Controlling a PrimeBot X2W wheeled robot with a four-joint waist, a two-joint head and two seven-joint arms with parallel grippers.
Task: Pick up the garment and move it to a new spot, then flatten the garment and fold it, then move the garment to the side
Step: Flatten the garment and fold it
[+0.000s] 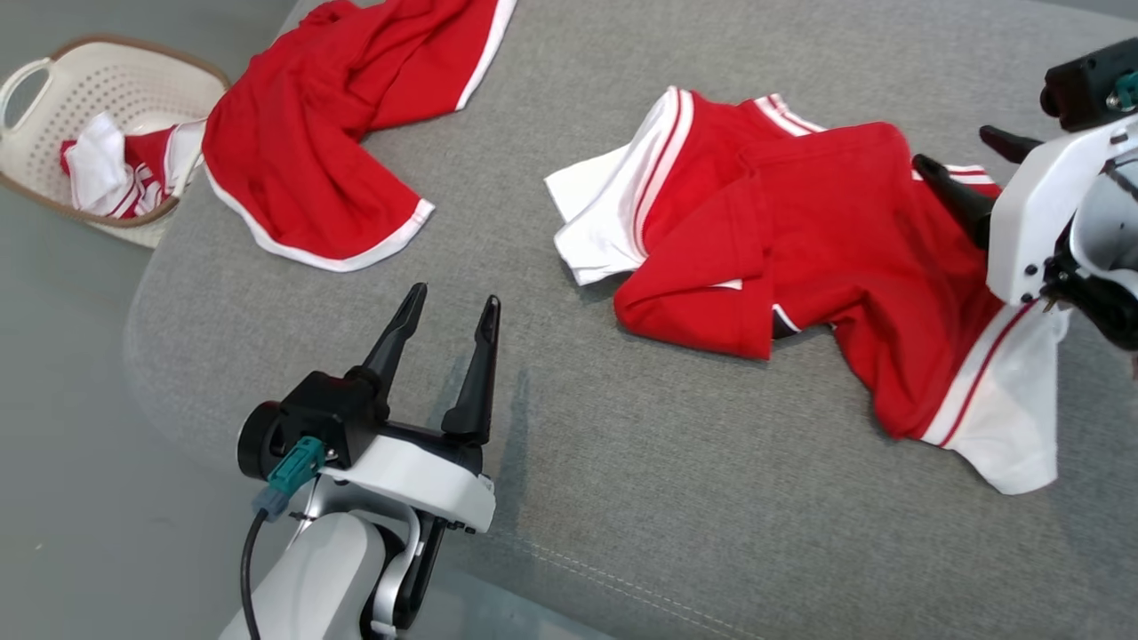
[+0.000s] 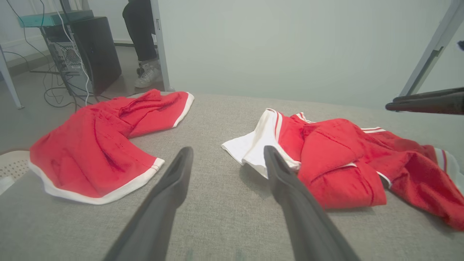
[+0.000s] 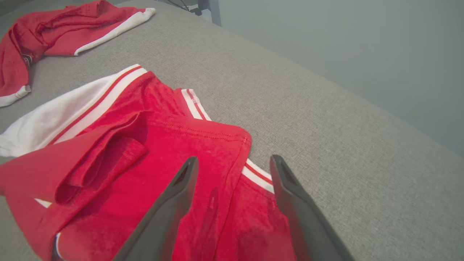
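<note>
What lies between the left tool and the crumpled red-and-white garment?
Bare grey fabric surface, seen in the head view, between left tool and crumpled garment.

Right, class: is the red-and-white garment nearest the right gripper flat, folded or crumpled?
Crumpled. The garment lies bunched on the grey surface, red layers overlapping unevenly, white panels sticking out at both ends.

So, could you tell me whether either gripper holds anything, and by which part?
Nothing is held: left gripper open over the grey surface, right gripper open over the red garment.

The garment [image 1: 827,231] lies on the surface [image 1: 667,462], right of a second garment [image 1: 302,151] and basket [image 1: 98,80].
</note>
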